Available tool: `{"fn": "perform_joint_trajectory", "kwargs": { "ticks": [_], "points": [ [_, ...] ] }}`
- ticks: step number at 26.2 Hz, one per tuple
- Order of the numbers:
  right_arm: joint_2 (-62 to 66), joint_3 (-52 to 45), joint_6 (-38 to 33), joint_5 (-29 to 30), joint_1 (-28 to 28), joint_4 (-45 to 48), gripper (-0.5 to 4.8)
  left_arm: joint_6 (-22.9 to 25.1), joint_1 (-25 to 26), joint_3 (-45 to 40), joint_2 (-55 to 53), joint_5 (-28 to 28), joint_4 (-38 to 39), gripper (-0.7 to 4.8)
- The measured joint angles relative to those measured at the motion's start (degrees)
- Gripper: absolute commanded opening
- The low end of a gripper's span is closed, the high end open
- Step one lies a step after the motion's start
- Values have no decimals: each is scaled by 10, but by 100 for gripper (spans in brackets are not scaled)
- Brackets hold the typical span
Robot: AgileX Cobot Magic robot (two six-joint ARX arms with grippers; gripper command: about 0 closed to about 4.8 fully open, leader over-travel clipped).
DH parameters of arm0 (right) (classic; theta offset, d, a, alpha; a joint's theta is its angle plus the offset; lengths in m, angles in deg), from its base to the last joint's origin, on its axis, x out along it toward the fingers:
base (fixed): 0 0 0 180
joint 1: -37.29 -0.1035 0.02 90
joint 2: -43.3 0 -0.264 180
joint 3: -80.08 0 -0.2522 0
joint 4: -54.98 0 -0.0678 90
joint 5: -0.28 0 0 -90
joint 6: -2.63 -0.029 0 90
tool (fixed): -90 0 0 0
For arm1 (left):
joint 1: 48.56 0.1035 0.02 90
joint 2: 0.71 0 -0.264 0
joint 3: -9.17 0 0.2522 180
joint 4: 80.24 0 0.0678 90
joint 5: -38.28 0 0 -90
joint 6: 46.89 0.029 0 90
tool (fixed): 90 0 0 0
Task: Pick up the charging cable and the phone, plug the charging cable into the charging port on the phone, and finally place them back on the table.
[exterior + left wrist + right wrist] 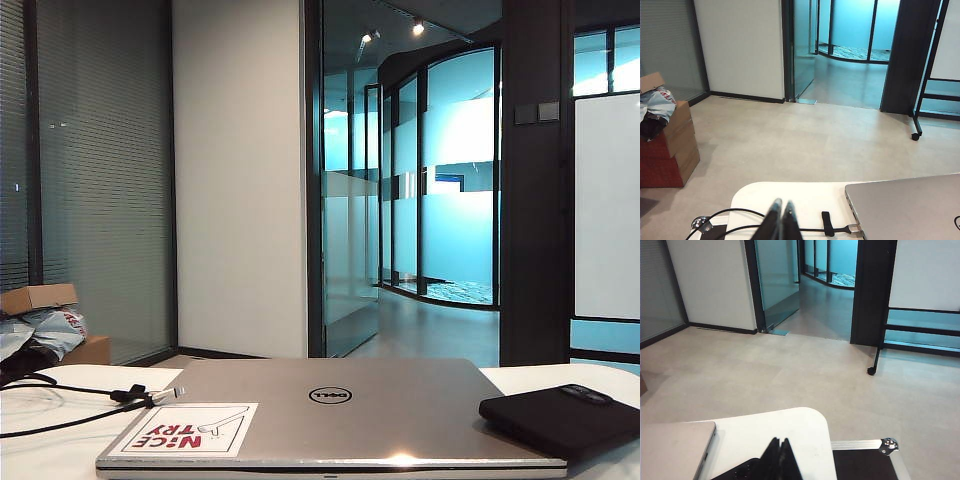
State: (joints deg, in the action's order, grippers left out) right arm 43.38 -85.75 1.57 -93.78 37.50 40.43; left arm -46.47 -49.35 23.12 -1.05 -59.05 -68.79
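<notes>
The charging cable (pixel 90 392) lies on the left part of the white table (pixel 50 450), its silver plug tip by the laptop's corner. In the left wrist view my left gripper (pixel 781 202) is shut and empty, hovering over the cable (pixel 805 230) near its black tie band (pixel 826 223). The black phone (pixel 560 420) lies flat at the right, camera cluster up. My right gripper (pixel 779 441) is shut and empty, well above the phone (pixel 742 470). The charging port is not visible. Neither gripper shows in the exterior view.
A closed silver Dell laptop (pixel 330 410) with a red-and-white sticker (pixel 185 428) fills the table's middle, between cable and phone. Cardboard boxes (pixel 677 135) stand on the floor at the left. A black case with a metal edge (pixel 860 444) adjoins the table's right end.
</notes>
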Motion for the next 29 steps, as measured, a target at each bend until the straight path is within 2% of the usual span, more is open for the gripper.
{"fn": "perform_joint_trajectory", "kwargs": {
  "ticks": [9, 15, 18, 24, 29],
  "points": [
    [0, 0, 24, 0, 0, 0, -5, 0, 0, 0, 0, 0, 0, -6],
    [0, 3, 0, 0, 0, 1, -5, -48, 0, 0, 0, 0, -1, -6],
    [2, 54, -18, -5, 0, -9, -5, -91, 0, 26, 0, 0, 2, -5],
    [7, 104, -20, -9, 0, -18, -5, -95, 0, 64, -2, 0, -13, -6],
    [87, 169, -20, 2, 0, -17, -5, -99, 0, 109, -41, 0, -20, -6]
  ]
}}
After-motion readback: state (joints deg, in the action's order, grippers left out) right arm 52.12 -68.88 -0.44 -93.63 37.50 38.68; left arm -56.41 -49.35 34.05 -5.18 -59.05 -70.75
